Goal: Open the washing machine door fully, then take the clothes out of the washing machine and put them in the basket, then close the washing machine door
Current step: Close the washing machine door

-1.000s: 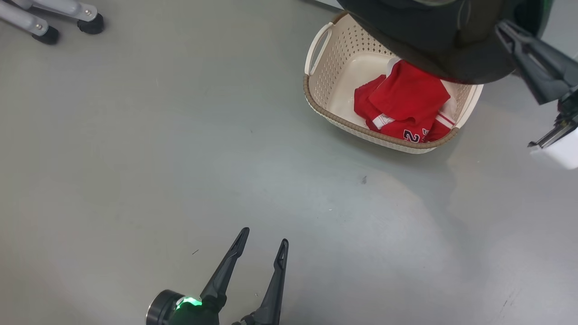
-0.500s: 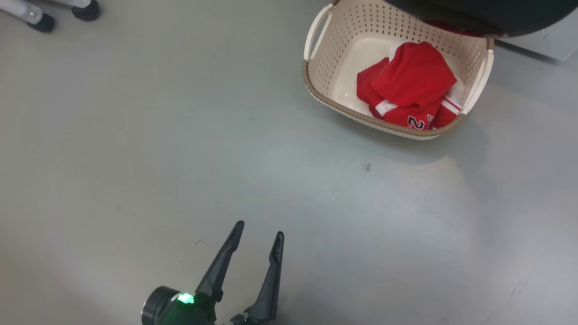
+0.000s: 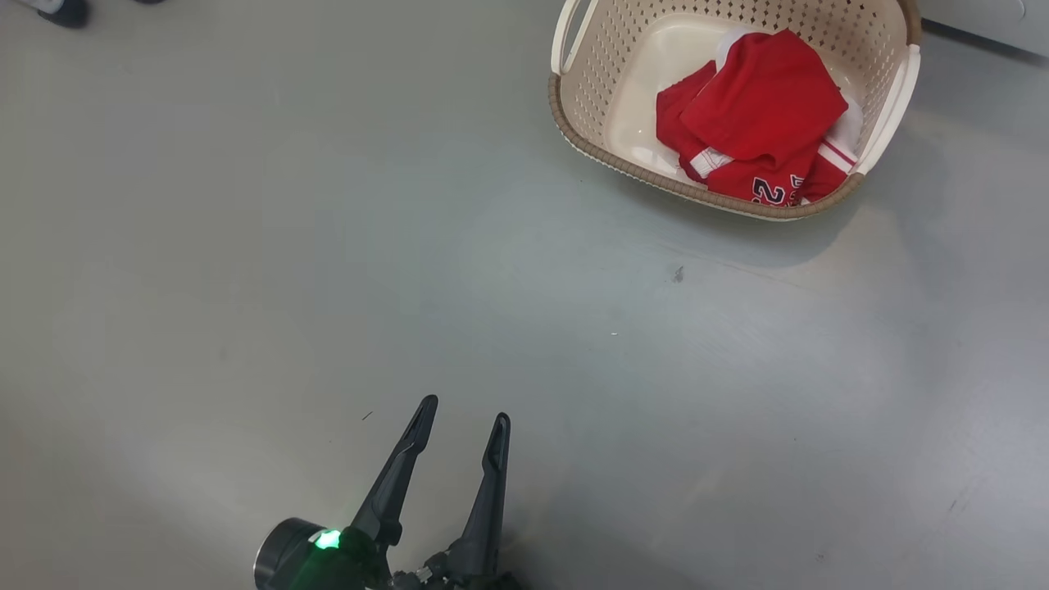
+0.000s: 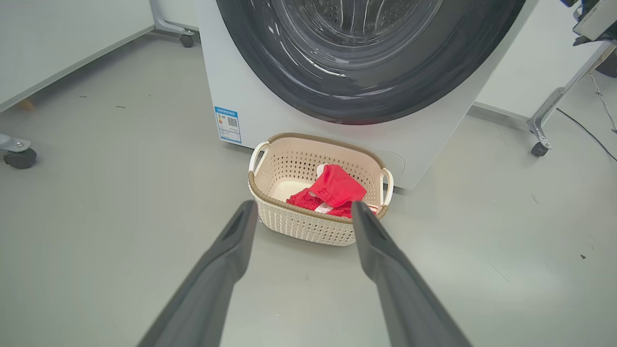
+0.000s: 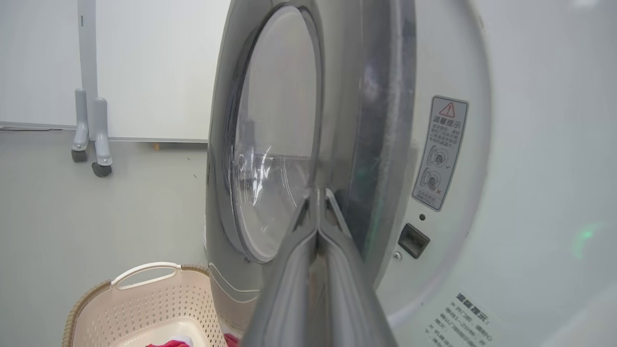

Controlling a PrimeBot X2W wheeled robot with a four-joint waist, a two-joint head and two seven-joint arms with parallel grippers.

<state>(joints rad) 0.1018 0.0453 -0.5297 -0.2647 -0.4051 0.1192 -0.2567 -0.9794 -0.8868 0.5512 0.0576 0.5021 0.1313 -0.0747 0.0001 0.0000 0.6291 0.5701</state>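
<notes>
The L gripper (image 3: 465, 410) hung low over the grey floor (image 3: 246, 246). Its two dark fingers were spread wide w/ nothing btwn them, and a green light was lit at its wrist. It pointed toward the basket (image 3: 587, 98), which stood on the floor well apart from it, ahead and to the robot's right. In the L wrist view the fingers (image 4: 226, 255) framed the basket w/o touching it.

The basket sat upright at the foot of the washing machine (image 4: 250, 96), just in front of its white panel and nr the blue sticker (image 4: 227, 124) low on that panel. Inside lay a crumpled red garment (image 3: 762, 115) w/ white trim and dark numerals, bunched toward the basket's end on the robot's right. The cream bottom showed beside it.

The R gripper (image 5: 319, 193) had its fingers pressed together, w/ nothing visible btwn them. Its tips pointed at the gap btwn the washing machine door (image 5: 262, 144) and the machine's front. The door stood ajar, swung off the front at an angle, w/ its grey inner frame and bulging glass toward the R wrist camera. The latch slot (image 5: 413, 240) and a warning label (image 5: 441, 152) on the front recess lay uncovered. Whether the tips touched the door's edge couldn't be told. In the L wrist view the door's glossy black rim and clear glass covered most of the machine's front above the basket. Castered stand legs (image 5: 96, 144) stood on the floor by the far wall.
</notes>
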